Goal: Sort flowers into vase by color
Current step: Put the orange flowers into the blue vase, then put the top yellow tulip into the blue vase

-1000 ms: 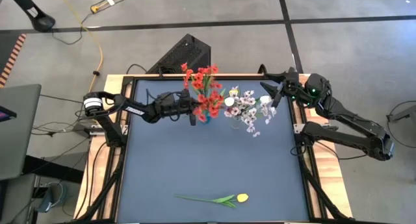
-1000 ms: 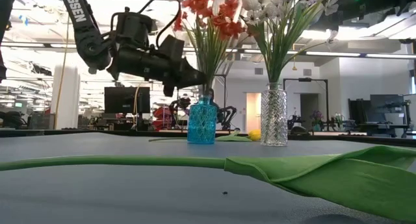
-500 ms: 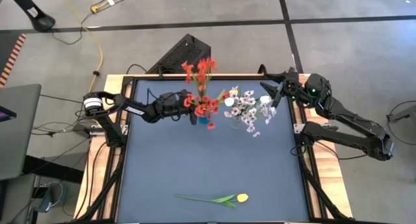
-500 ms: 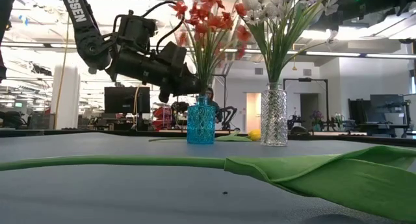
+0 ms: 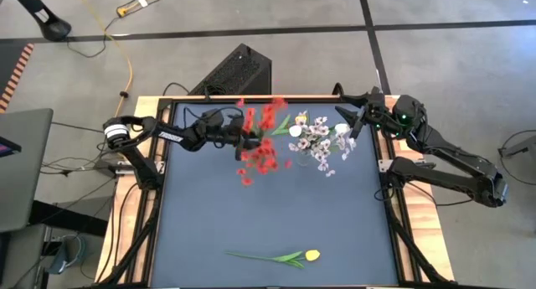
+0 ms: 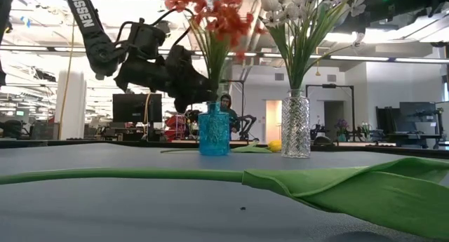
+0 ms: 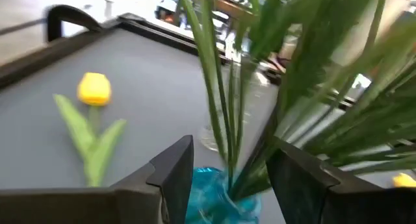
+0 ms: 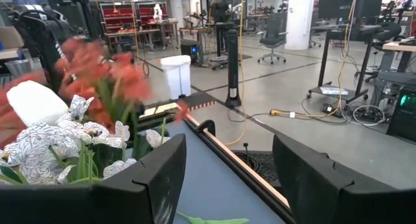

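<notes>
**Left gripper at the red bunch, two yellow tulips left on the mat**

The left gripper (image 7: 227,169) is right at the blue vase (image 6: 214,133), fingers parted on either side of the green stems of the red flowers (image 5: 261,142), not visibly pinching them. Those red blossoms are a blur in the high view, so the bunch looks to be swinging in the vase neck. The low view shows the stems dropping into the blue vase, gripper just beside them above the rim.

Just beside it stands the clear vase (image 6: 295,124), already holding the white tulips and the small white-pink sprays (image 5: 318,141). Both lots look sorted.

What is left? A yellow tulip (image 5: 285,256) lies flat on the table (image 5: 201,214), well apart from both vases at the near edge. A second yellow bloom shows in the left wrist view, beyond the vases. No vase for yellow is visible.

The right gripper (image 5: 352,120) waits at the table's far right corner, fingers spread, holding nothing.
</notes>
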You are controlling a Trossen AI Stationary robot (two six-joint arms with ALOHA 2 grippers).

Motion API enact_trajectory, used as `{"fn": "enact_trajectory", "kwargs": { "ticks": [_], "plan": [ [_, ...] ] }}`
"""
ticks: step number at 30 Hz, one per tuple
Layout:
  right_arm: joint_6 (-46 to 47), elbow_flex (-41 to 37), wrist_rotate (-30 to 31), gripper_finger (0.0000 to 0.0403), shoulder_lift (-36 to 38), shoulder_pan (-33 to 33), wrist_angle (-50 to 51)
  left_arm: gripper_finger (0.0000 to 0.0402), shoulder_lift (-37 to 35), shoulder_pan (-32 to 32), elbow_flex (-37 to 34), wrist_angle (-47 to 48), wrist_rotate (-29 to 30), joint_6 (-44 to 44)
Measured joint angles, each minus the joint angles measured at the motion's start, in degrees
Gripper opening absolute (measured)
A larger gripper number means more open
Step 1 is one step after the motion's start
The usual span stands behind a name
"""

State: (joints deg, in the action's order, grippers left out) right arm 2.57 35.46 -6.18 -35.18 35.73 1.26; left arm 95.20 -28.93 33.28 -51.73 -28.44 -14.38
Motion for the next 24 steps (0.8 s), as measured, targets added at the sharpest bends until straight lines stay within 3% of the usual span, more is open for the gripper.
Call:
{"fn": "enact_trajectory", "kwargs": {
  "ticks": [6, 16, 24],
  "plan": [
    [0.0, 0.0, 0.0, 0.0254, 0.0, 0.0, 0.0, 0.0174, -0.5, -3.7, 0.0, -0.2, -0.5, 0.3],
    [0.0, 0.0, 0.0, 0.0254, 0.0, 0.0, 0.0, 0.0174, -0.5, -9.5, 0.0, 0.8, -15.6, 2.4],
    [0.0, 0.0, 0.0, 0.0254, 0.0, 0.0, 0.0, 0.0174, -0.5, -13.9, 0.0, 10.4, -18.9, 7.4]
  ]
}}
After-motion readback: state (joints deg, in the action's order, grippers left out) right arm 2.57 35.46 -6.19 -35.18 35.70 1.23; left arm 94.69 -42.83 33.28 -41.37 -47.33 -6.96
